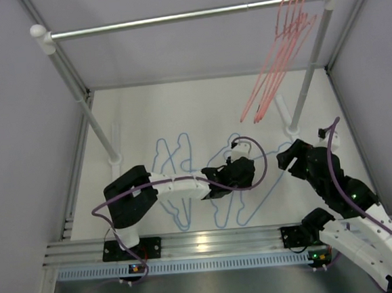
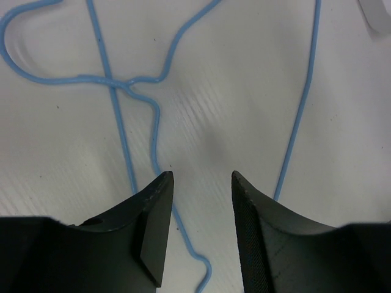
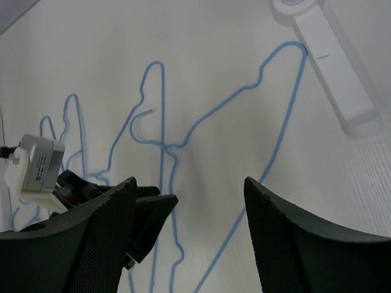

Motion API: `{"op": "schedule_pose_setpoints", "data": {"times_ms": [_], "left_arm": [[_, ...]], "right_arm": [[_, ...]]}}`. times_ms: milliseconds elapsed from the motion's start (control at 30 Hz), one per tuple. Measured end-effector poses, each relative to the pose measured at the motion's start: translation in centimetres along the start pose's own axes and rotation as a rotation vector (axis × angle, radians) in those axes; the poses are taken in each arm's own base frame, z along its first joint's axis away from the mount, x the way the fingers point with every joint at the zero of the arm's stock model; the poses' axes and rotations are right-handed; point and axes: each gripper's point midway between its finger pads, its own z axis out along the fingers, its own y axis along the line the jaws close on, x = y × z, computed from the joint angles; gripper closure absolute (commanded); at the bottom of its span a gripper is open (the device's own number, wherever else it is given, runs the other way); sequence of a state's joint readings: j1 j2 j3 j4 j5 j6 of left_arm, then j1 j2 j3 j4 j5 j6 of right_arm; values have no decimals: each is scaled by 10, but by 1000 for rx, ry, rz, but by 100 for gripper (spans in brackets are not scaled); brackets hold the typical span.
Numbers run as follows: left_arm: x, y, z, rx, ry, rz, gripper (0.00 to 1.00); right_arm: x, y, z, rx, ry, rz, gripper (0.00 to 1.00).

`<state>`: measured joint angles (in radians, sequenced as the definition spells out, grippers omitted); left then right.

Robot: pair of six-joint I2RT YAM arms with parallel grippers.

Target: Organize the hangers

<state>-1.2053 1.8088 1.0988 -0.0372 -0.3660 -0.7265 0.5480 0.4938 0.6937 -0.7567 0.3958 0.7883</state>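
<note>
Left tool (image 2: 200,178), jaws apart and empty, hovers low over the overlapping light blue hangers (image 2: 122,82) lying on the white surface (image 2: 244,91). Right tool (image 3: 189,183) stands open nearby, also empty. Pink hangers (image 1: 278,65) hang on the silver rail (image 1: 172,17). Risk: the crossed wires may snag and lift together, or the thin wire may slip the grip.
</note>
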Motion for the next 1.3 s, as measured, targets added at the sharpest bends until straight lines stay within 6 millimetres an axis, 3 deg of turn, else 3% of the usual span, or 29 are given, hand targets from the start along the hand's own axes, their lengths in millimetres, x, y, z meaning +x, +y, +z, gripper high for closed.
{"op": "schedule_pose_setpoints", "data": {"times_ms": [200,400,667,833,1100,1300], "left_arm": [[-16,19,25,-55,-9,-10,57],[-9,28,41,-92,27,41,59],[-3,32,48,-114,45,87,62],[-3,34,50,-124,41,108,72],[-4,37,52,-134,32,133,100],[-3,41,48,-133,26,131,100]], "right_arm": [[-4,2,-4,-22,-21,12,32],[-6,3,-6,-31,-30,18,32],[-4,2,-5,-30,-29,17,31],[-3,0,-5,-29,-28,16,31],[-4,0,-7,-37,-35,21,31],[-4,0,-7,-37,-36,22,32]]}}
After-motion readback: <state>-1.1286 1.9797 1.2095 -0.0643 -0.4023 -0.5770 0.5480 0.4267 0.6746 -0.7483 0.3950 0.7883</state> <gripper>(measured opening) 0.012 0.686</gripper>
